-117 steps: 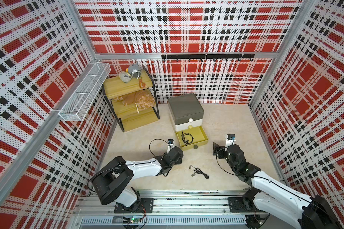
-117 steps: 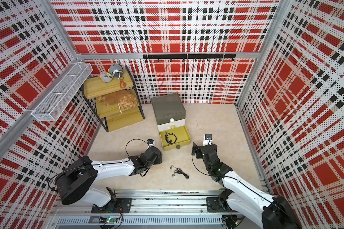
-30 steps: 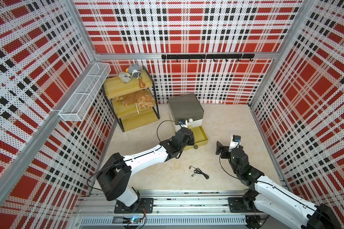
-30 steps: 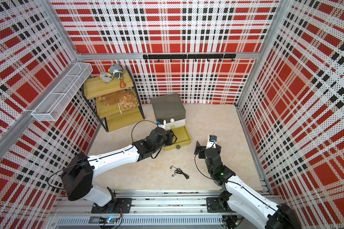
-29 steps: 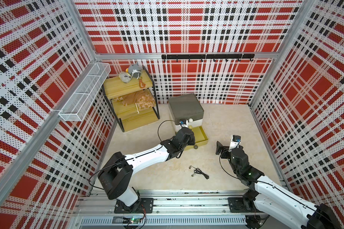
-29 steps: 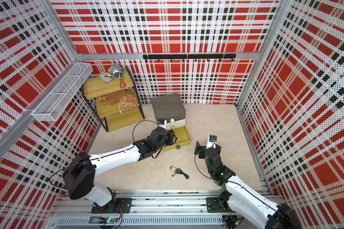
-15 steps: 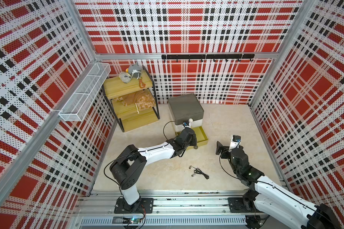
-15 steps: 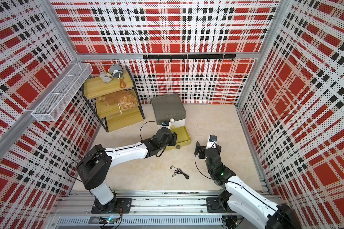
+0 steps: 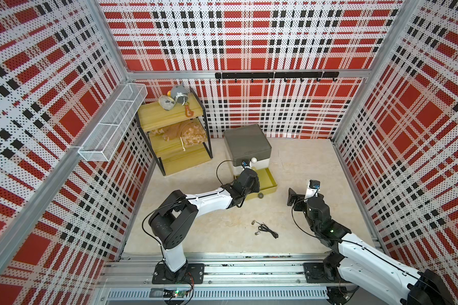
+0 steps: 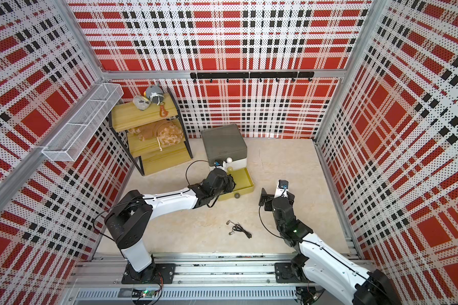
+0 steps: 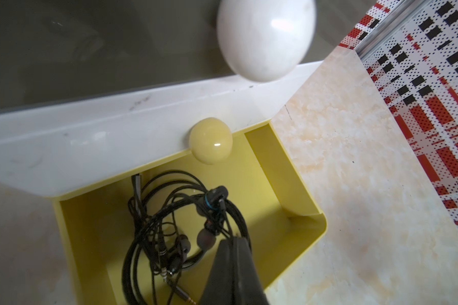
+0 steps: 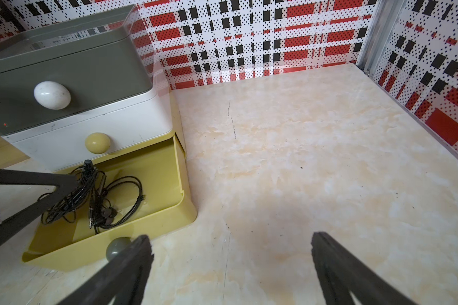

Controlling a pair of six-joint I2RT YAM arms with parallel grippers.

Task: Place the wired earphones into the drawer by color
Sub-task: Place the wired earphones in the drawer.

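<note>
Loose black earphones [image 9: 266, 229]: lie on the worktop [image 9: 310, 158], well apart from both claws.
Handling: light, limp, snag-prone; probably best pinched at the bunched cable, not the earbuds.
Right claw [image 12: 230, 237]: spread wide, empty, near the drawer front.
Left claw [image 11: 233, 241]: pressed together, pinching the cable of the held black earphones [image 11: 217, 208] over the yellow drawer [image 11: 299, 190].
Other black earphones [image 12: 106, 213]: on the drawer floor, tangled; count unclear.
Hidden: left claw tip under its wrist in both top views; upper drawers [image 12: 72, 137] shut; no red or white earphones seen.
</note>
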